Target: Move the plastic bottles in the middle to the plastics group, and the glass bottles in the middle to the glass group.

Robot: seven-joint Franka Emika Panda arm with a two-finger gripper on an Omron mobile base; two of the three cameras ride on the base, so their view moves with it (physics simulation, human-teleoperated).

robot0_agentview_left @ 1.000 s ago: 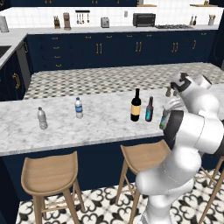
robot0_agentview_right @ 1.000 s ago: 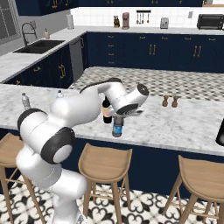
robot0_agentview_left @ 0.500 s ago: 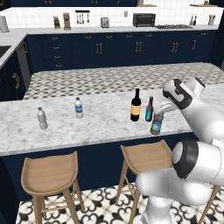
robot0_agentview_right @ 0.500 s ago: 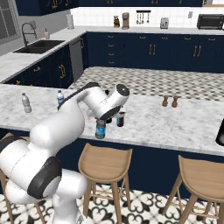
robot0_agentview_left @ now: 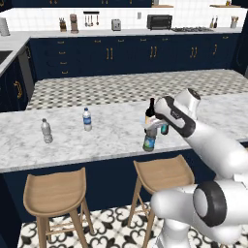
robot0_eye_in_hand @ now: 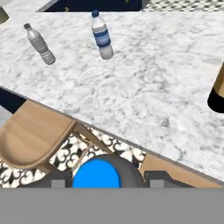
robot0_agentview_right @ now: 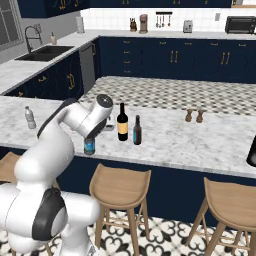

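On the left of the marble counter [robot0_agentview_left: 106, 140] we see the grey water bottle [robot0_agentview_left: 46, 131] and the blue-label water bottle [robot0_agentview_left: 87, 119] standing near each other. Farther right, our gripper [robot0_agentview_left: 150, 131] squeezes the small dark bottle [robot0_agentview_left: 149, 142] at its top, just over the counter's front edge. Behind it stand the black wine bottle [robot0_agentview_right: 122, 122] and the brown bottle [robot0_agentview_right: 137, 131]. Two tiny brown shakers [robot0_agentview_right: 194, 116] sit far right.

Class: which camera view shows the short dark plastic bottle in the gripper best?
The right base view: the dark plastic bottle shows side-on with its teal label. The left base view shows it below the gripper. The hand view shows mainly its blue cap.
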